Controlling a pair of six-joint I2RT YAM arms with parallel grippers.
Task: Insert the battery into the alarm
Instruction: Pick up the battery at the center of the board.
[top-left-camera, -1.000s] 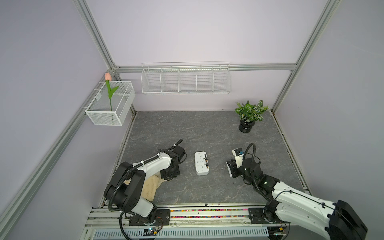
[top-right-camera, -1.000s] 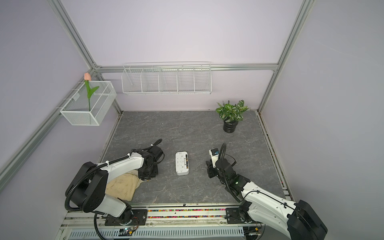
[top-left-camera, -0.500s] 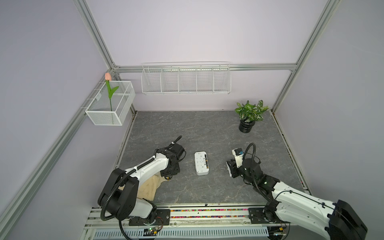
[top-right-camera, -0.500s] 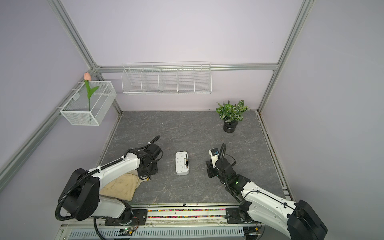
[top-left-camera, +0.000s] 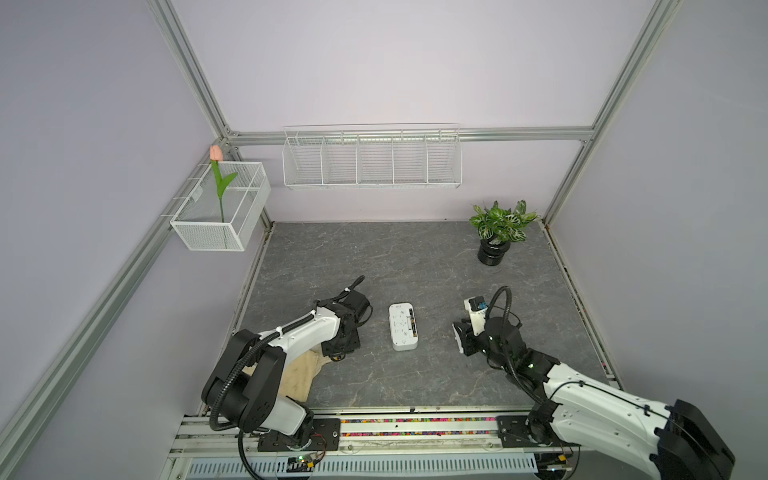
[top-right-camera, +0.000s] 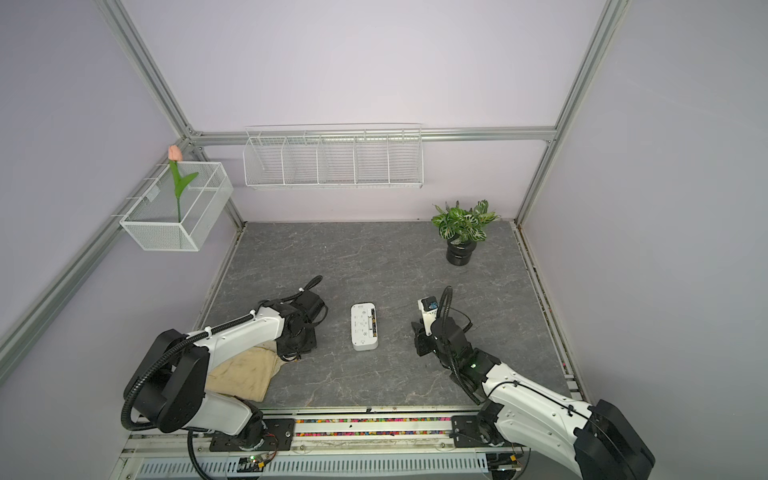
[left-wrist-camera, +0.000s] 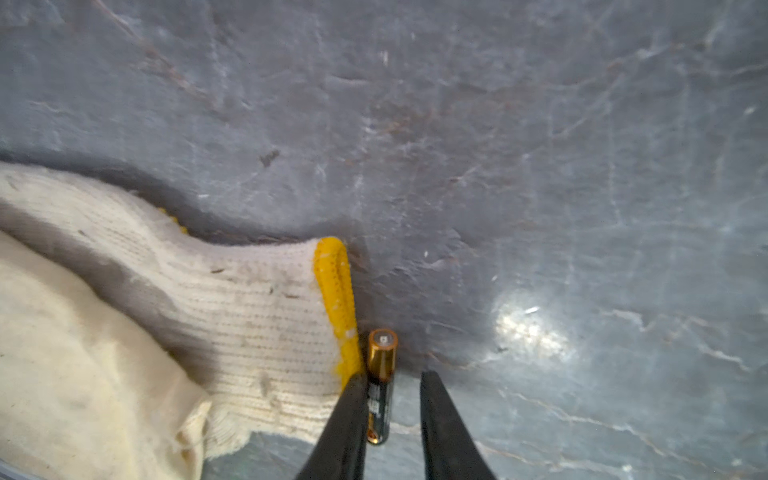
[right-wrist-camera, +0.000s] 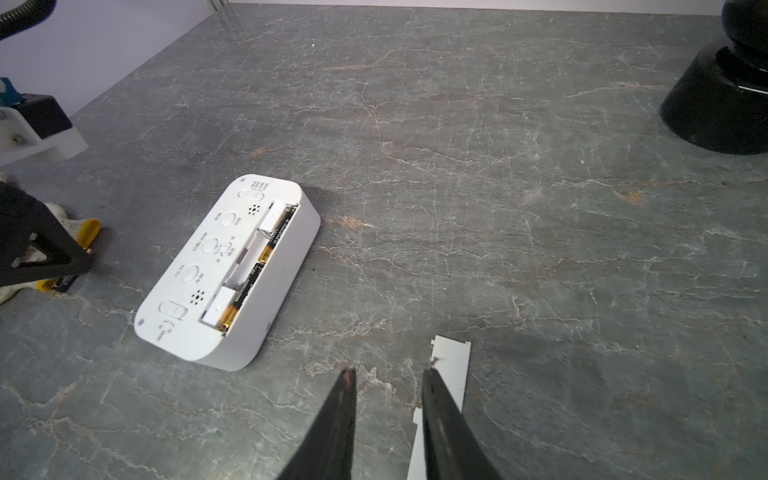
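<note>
The alarm (top-left-camera: 402, 326) (top-right-camera: 364, 326) lies on its face at mid table, its white back up. In the right wrist view the alarm (right-wrist-camera: 224, 274) shows an uncovered slot with two black-and-gold cells in it. A loose battery (left-wrist-camera: 380, 386) lies on the table against a glove's yellow cuff. My left gripper (left-wrist-camera: 392, 376) (top-left-camera: 338, 353) is down over it, open; one finger touches the battery and a gap remains at the other. My right gripper (right-wrist-camera: 388, 372) (top-left-camera: 461, 338) stands open and empty to the right of the alarm.
A cream knit glove (left-wrist-camera: 166, 311) (top-left-camera: 297, 374) lies at the front left under my left arm. A thin white cover strip (right-wrist-camera: 451, 365) lies on the table beside one right finger. A potted plant (top-left-camera: 496, 237) stands at the back right. Wire baskets hang on the walls.
My left arm has shifted a little over the glove's edge and its jaws have narrowed slightly. The right arm and the alarm have not moved.
</note>
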